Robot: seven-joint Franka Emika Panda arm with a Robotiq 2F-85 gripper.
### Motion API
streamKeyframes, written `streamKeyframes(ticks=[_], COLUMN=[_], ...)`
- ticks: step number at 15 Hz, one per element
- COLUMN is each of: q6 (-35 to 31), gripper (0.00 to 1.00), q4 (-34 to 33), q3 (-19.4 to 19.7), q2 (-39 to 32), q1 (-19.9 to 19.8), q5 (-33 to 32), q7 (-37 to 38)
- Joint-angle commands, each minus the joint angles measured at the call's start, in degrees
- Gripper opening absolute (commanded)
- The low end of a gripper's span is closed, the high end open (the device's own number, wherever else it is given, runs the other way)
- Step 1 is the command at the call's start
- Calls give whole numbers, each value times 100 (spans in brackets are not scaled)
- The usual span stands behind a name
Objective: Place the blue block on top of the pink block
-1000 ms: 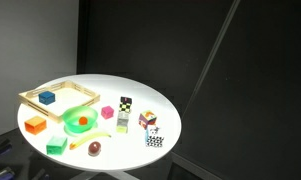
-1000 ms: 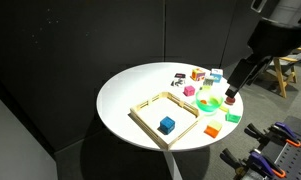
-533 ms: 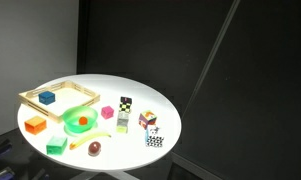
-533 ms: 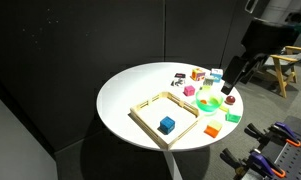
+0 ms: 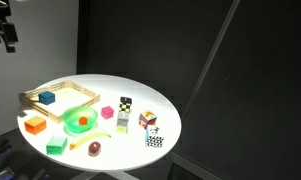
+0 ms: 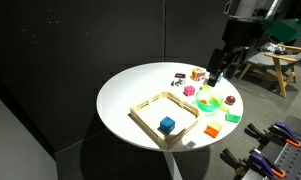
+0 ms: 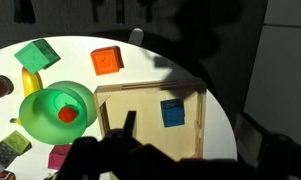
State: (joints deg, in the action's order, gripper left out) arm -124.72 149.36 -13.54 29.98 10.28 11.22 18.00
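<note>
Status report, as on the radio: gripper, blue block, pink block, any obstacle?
Gripper aloft, open. Blue block lies in wooden tray, not yet picked. Pink block beside green bowl, top free.

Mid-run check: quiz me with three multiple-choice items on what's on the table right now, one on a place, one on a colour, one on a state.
1. The blue block lies: A inside the tray; B beside the tray; C under the tray.
2. The bowl is: A white; B green; C black.
3. The pink block has its top: A under another block; B under fruit; C bare.

Answers: 1 A, the wooden walls surround it in the wrist view. 2 B, it shows bright green in every view. 3 C, nothing rests on it.
</note>
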Motion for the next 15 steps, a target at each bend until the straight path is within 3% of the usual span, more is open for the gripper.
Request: streamKeyframes(ticks=[1, 15], q6=[-124, -1042], gripper=[100, 100], q4=[-555, -1745], q3=[206, 283], q2=[-846, -3296], q1=[3, -29], q5=[80, -325], q7=[-452, -815])
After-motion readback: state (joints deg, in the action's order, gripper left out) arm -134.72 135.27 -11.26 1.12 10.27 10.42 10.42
